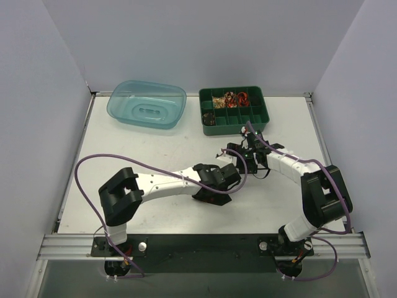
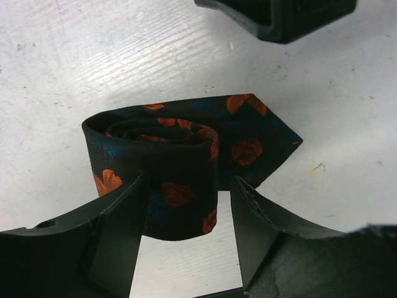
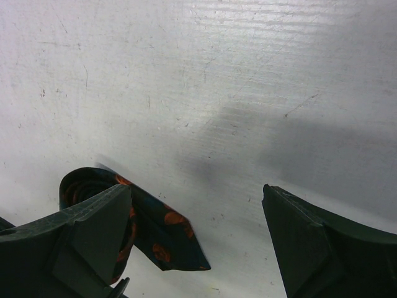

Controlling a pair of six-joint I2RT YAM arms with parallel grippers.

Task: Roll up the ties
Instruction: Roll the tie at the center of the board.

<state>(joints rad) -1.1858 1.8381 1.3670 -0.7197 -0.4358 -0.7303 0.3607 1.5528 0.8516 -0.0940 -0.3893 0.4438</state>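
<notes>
The tie (image 2: 180, 167) sits coiled on the table (image 2: 74, 56) between the parted fingers of my left gripper (image 2: 189, 181). Its pointed end lies flat on the far side of the coil, toward my right gripper (image 3: 193, 189), which stands just beyond with jaws wide apart. Behind both, at the table's far edge, the tub (image 1: 115, 105) lies left and the compartment tray (image 1: 236, 129) right, well apart from the tie.

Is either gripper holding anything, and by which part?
Nothing is gripped. The left gripper straddles the rolled tie, open; the right gripper is open and empty.
</notes>
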